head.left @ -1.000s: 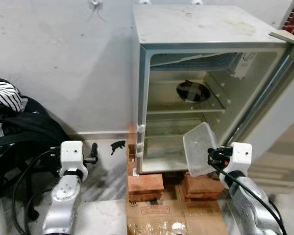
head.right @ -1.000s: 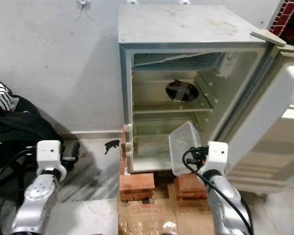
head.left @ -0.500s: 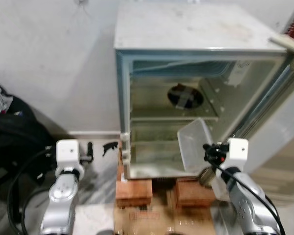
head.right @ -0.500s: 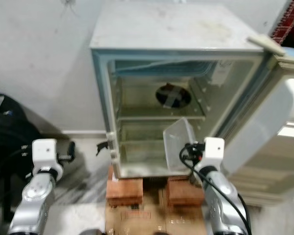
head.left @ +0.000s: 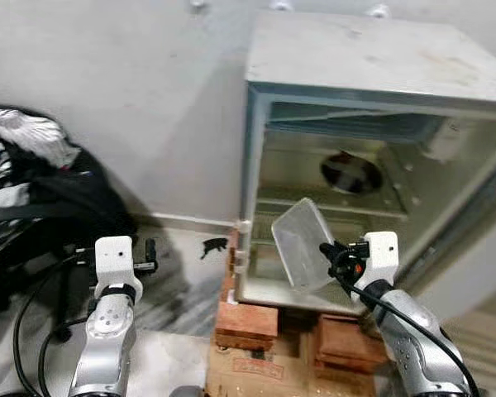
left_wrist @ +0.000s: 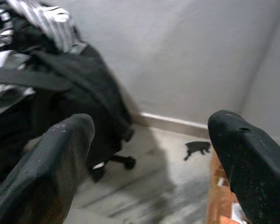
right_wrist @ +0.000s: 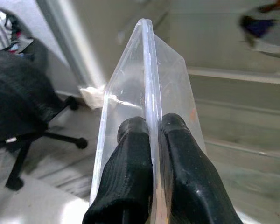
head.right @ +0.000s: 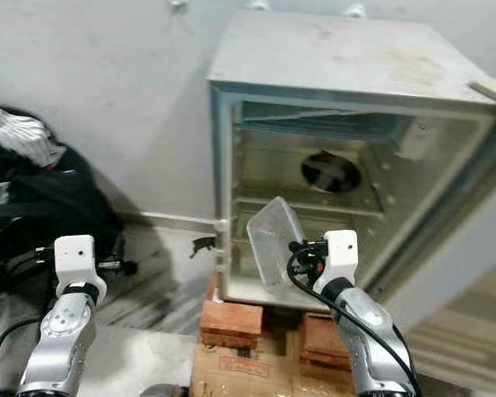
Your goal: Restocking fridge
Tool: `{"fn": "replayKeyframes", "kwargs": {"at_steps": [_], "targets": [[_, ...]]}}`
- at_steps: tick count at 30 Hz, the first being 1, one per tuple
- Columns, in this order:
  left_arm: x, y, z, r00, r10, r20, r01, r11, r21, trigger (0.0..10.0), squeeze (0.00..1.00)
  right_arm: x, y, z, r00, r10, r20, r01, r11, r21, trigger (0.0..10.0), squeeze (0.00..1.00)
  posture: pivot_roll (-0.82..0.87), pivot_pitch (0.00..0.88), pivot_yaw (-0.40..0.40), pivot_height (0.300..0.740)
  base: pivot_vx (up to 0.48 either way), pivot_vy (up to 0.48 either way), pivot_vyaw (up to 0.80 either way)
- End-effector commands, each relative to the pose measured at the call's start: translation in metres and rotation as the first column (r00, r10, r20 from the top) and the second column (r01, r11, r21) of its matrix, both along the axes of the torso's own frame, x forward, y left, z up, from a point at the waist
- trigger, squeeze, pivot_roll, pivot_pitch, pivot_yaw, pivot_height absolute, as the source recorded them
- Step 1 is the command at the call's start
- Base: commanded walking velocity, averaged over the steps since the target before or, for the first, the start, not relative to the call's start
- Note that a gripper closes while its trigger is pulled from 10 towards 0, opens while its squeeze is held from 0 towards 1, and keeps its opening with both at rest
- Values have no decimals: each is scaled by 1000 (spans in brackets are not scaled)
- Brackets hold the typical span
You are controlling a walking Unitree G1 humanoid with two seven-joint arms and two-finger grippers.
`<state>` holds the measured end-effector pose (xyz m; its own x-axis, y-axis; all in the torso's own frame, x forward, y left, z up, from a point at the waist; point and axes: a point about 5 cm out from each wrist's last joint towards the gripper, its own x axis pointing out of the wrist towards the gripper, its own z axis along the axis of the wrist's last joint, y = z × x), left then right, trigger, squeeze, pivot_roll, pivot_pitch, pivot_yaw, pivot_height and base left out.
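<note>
Your right gripper point(right_wrist: 151, 140) pinching the clear container point(head.left: 301, 246) by its rim, before the open fridge point(head.left: 355, 174), left gripper point(left_wrist: 149, 154) spread wide, over bare floor point(left_wrist: 154, 182).

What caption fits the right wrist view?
Right gripper pinching a clear plastic container by its rim before the open fridge.

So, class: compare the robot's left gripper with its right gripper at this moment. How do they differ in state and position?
The right gripper is shut on the rim of a clear plastic container; the left gripper is open and holds nothing. The right gripper is raised in front of the open fridge; the left gripper is off to the fridge's left, pointing at the floor and wall near the dark bags. Both have two black fingers on silver arms.
</note>
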<state>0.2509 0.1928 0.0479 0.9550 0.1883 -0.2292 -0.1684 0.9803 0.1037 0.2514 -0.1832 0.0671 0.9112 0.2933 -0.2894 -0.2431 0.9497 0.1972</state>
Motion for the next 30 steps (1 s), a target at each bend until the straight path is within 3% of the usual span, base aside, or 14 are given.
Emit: {"fn": "replayKeyframes", "kwargs": {"at_steps": [1, 11, 23, 30], "targets": [[0, 0, 1, 1000, -1, -2, 1, 1000, 3, 10000, 0, 2, 0, 3, 1000, -5, 17, 5, 1000, -4, 10000, 0, -45, 0, -18, 740, 0, 0, 781], [0, -1, 1, 1000, -31, -4, 31, 999, -12, 10000, 0, 13, -3, 10, 993, -103, 62, 102, 995, 18, 10000, 0, -40, 0, -12, 740, 0, 0, 223], [-2, 0, 0, 999, -33, -8, 33, 999, -28, 10000, 0, 4, -16, 6, 989, -143, 41, 142, 990, 16, 10000, 0, -46, 0, -9, 740, 0, 0, 0], [-1, 1, 3, 999, -40, 8, 40, 999, -34, 10000, 0, 19, -16, 16, 961, -265, 82, 259, 963, 73, 10000, 0, -27, 0, -7, 740, 0, 0, 0]]}}
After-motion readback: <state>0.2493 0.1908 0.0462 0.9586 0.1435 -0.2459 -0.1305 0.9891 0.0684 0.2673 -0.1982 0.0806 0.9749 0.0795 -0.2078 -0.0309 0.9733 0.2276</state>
